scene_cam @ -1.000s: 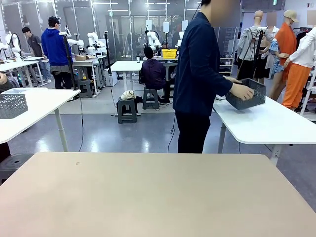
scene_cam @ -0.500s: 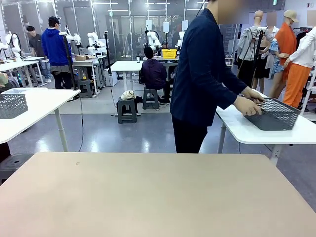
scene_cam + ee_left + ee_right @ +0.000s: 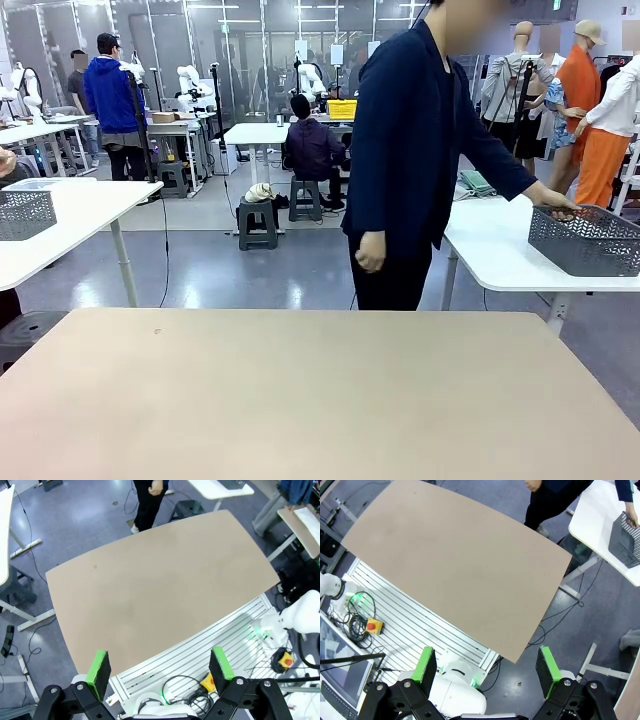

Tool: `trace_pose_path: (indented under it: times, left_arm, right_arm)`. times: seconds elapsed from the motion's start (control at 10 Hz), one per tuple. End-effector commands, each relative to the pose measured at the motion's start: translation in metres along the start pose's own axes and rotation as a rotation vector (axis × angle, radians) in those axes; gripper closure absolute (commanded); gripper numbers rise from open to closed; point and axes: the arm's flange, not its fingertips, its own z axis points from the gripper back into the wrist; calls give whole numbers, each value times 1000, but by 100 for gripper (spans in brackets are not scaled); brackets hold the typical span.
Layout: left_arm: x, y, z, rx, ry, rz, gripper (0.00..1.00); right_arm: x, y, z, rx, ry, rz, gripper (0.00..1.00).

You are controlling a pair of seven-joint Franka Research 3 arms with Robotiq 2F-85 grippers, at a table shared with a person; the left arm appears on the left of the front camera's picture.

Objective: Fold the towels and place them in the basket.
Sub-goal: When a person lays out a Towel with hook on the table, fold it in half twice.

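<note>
The dark grey mesh basket [image 3: 590, 240] stands on a white side table to the right, beyond my beige table [image 3: 320, 400]. A person in a dark jacket stands at the far edge with one hand [image 3: 556, 205] on the basket's rim. The right wrist view has the basket [image 3: 625, 539] at its upper right edge. My left gripper [image 3: 160, 665] hangs open high above the beige table [image 3: 160, 585], nothing between its green pads. My right gripper [image 3: 487, 664] is also open and high over the tabletop [image 3: 455, 560]. A folded teal towel lies on the white side table behind the person.
The white side table [image 3: 500, 250] stands right of the person. Another grey basket [image 3: 25, 212] rests on a white table at far left. Below the wrist cameras lie the ribbed base plate [image 3: 220, 645], cables and a yellow stop button [image 3: 372, 626].
The person carried the basket to the right, set it down on the white side table, and now stretches one arm to its rim. Both grippers stayed open and still.
</note>
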Motion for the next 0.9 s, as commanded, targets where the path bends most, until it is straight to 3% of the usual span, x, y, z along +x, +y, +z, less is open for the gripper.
trace_pose_path:
  times: [0.0,0.3,0.8]
  left_arm:
    - [-3,-5,5,-13,-10,-16,0]
    - [0,0,0,0,0,0,0]
    - [1,0,-2,40,115,27,0]
  right_arm:
    - [-1,1,1,0,-3,4,0]
    - [-1,1,1,0,-3,4,0]
    - [-1,1,1,0,-3,4,0]
